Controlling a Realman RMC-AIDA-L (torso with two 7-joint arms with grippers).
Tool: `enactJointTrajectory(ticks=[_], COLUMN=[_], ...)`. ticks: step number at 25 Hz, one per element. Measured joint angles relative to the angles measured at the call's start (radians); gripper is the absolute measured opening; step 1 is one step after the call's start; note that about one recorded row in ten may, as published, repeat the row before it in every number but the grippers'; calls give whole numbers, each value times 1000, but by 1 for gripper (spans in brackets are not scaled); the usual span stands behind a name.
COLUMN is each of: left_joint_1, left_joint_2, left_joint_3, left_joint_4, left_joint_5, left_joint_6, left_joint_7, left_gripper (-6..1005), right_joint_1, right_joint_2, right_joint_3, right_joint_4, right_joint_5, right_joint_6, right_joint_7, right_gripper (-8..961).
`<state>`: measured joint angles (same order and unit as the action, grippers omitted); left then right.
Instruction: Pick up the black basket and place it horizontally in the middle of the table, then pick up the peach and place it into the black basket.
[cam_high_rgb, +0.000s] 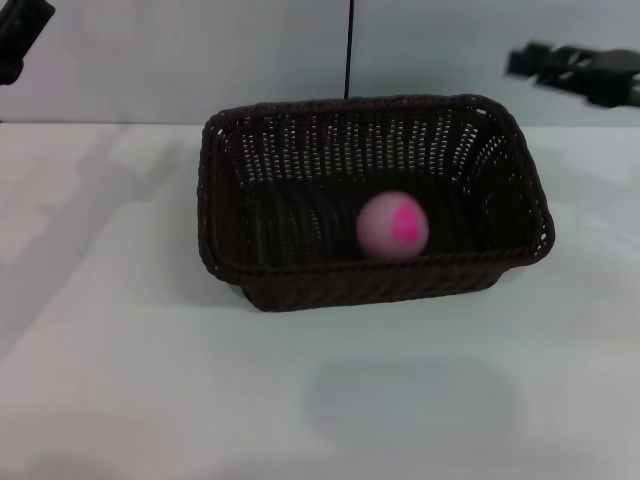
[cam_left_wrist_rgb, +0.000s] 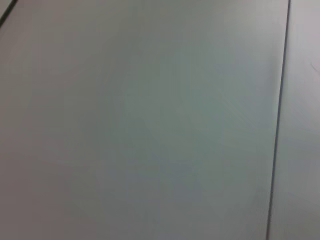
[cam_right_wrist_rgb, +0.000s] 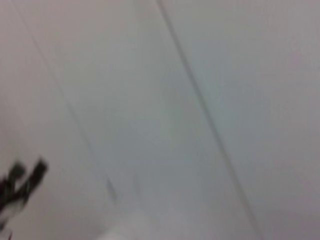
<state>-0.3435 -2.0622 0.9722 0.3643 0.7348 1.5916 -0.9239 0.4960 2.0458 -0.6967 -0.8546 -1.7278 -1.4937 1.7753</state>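
Note:
The black basket (cam_high_rgb: 300, 150) stands lengthwise across the middle of the white table (cam_high_rgb: 120, 330), its opening up. The pink peach (cam_high_rgb: 392, 225) lies inside the basket, near its front wall and right of centre. My right gripper (cam_high_rgb: 575, 70) is raised at the far right, above and beyond the basket's right end, blurred, holding nothing that I can see. My left gripper (cam_high_rgb: 18, 40) is raised at the far upper left, away from the basket. The two wrist views show grey wall panels, the right one also dark gripper parts at its lower left, and no task object.
A thin dark seam runs down the wall behind the basket. The table edge meets the grey wall just behind the basket.

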Motion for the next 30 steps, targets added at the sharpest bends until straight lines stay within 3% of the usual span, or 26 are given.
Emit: enactJointTrajectory(ticks=[6, 9, 10, 14, 19, 30], left_joint_1=[9, 13, 13, 15, 20, 23], left_joint_2=[-1, -1, -1, -1, -2, -1], left_joint_3=[-29, -65, -65, -100, -117, -151], left_joint_4=[-2, -21, -21, -50, -54, -68], left_joint_5=[0, 0, 0, 0, 0, 0], left_joint_6=[3, 4, 4, 8, 15, 16], left_joint_7=[1, 5, 5, 25, 31, 42], left_gripper=[847, 847, 847, 847, 847, 847], right_joint_1=[-123, -190, -190, -213, -206, -190], right_joint_2=[28, 27, 27, 28, 29, 30], right_joint_3=[65, 98, 98, 176, 235, 317], right_joint_4=[100, 302, 302, 514, 607, 650], right_joint_5=[281, 568, 568, 787, 853, 857], right_joint_6=[0, -12, -12, -27, -36, -39], right_joint_7=[-264, -518, -518, -777, -933, -965], right_gripper=[485, 485, 485, 485, 485, 485])
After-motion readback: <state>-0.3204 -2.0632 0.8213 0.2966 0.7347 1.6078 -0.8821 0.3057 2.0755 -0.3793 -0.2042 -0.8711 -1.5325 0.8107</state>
